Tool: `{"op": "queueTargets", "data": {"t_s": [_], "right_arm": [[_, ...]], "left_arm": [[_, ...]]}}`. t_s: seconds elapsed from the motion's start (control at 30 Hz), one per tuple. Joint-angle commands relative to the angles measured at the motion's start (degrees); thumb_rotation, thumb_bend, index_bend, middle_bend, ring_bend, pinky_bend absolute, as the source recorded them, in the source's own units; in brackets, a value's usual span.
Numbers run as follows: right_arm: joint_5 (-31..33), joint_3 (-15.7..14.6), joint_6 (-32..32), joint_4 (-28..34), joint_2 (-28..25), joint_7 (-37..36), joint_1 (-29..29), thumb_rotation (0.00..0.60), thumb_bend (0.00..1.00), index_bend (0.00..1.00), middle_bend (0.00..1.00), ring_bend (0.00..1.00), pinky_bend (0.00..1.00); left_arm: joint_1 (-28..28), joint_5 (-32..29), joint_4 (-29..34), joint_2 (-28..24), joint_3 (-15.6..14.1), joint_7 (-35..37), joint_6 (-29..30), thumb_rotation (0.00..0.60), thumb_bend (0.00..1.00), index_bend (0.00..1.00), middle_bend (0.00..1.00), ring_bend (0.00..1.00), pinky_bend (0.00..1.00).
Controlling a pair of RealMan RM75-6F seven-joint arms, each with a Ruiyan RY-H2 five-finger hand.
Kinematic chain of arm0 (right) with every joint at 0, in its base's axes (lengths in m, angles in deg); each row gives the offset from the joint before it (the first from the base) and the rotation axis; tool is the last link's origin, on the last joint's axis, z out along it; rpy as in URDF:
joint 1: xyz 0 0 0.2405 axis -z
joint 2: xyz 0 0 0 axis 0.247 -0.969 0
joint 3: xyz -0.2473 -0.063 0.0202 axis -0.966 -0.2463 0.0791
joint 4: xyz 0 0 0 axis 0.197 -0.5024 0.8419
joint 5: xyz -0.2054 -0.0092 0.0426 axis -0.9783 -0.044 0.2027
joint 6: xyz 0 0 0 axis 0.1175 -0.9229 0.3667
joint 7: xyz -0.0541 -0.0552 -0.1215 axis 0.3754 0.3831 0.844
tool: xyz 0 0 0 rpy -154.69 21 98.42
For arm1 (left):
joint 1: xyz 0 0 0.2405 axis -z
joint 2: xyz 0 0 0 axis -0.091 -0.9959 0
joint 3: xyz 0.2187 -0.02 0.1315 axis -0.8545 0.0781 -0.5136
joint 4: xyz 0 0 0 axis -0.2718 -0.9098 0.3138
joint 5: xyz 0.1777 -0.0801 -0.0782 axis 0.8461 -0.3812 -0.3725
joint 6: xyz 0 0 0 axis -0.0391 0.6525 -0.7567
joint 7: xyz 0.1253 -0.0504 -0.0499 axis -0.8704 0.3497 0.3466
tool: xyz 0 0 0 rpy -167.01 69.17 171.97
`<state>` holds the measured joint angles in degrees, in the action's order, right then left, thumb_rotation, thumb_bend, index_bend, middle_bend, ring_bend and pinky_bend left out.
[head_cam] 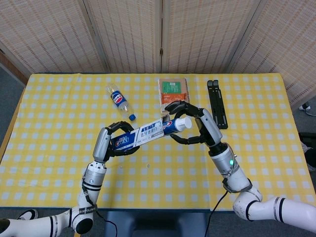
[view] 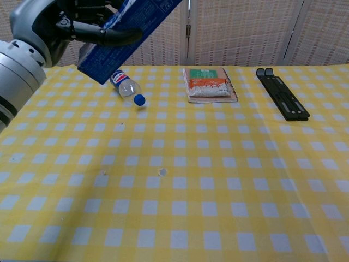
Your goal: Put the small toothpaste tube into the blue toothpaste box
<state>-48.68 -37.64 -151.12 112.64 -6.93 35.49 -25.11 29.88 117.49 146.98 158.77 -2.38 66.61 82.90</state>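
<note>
The left hand (head_cam: 112,143) grips the blue toothpaste box (head_cam: 139,137) by its lower end, fingers wrapped around it, and holds it tilted above the yellow-checked bench (head_cam: 59,123), open end toward the right. The right hand (head_cam: 195,129) holds the small toothpaste tube (head_cam: 177,125) with its fingers curled about the white-capped end (the cap points right, away from the box). The tube's other end lies at the mouth of the box; how far it is inside I cannot tell. In the chest view only the left hand (view: 60,24) and the box (view: 131,33) show, high at upper left. On the bench behind lie a plastic bottle (head_cam: 120,102), a snack packet (head_cam: 173,94) and a black folded stand (head_cam: 217,102), all well apart from the hands.
</note>
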Motion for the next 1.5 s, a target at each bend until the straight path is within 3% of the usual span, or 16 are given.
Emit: {"op": "queueTargets", "data": {"t_s": [0.03,0.33,0.53,0.8,1.0,1.33,1.5], "right_arm": [[0.2,-0.2,0.4,-0.4,0.0,0.6,-0.1,0.6,0.27,0.01,0.13,0.13,0.29],[0.1,-0.2,-0.3,-0.9,0.0,-0.5,0.2,0.6,0.27,0.0,0.09,0.1,0.27],[-0.9,-0.3,-2.2,0.8,-2.7,-1.2,1.9,0.6,0.27,0.0,0.09,0.1,0.27],[-1.3,-2.1,-3.1,-0.3,-6.4,-1.8,4.7,0.6,0.27,0.0,0.08,0.09,0.27],[-2.0,-3.5,-4.1,-1.6,-8.2,-4.0,6.5,0.6,0.27,0.0,0.06,0.08,0.27],[-3.2,-4.0,-5.2,-1.3,-10.0,-4.8,7.6,0.6,0.27,0.0,0.06,0.08,0.27],[-3.8,-5.0,-5.8,-1.5,-11.1,-4.8,8.6,0.6,0.27,0.0,0.06,0.08,0.27]], "left_arm": [[0.0,0.1,0.1,0.0,0.1,0.1,0.2,0.6,0.2,0.52,0.7,0.53,0.48],[-0.2,-0.3,1.0,-0.6,0.5,1.7,0.3,0.6,0.2,0.52,0.7,0.53,0.48],[-2.0,-2.1,3.3,-1.0,3.9,15.6,2.7,0.6,0.2,0.52,0.7,0.53,0.47],[-5.4,0.9,0.9,1.0,3.6,23.4,10.5,0.6,0.2,0.51,0.69,0.52,0.46],[-6.9,3.0,-3.5,5.0,3.5,21.9,17.2,0.6,0.2,0.51,0.69,0.51,0.45],[-5.9,5.0,-4.4,4.5,0.7,20.5,14.2,0.6,0.2,0.5,0.68,0.51,0.44],[-6.2,8.5,-8.4,2.4,-5.0,18.1,11.5,0.6,0.2,0.5,0.68,0.51,0.44]]}}
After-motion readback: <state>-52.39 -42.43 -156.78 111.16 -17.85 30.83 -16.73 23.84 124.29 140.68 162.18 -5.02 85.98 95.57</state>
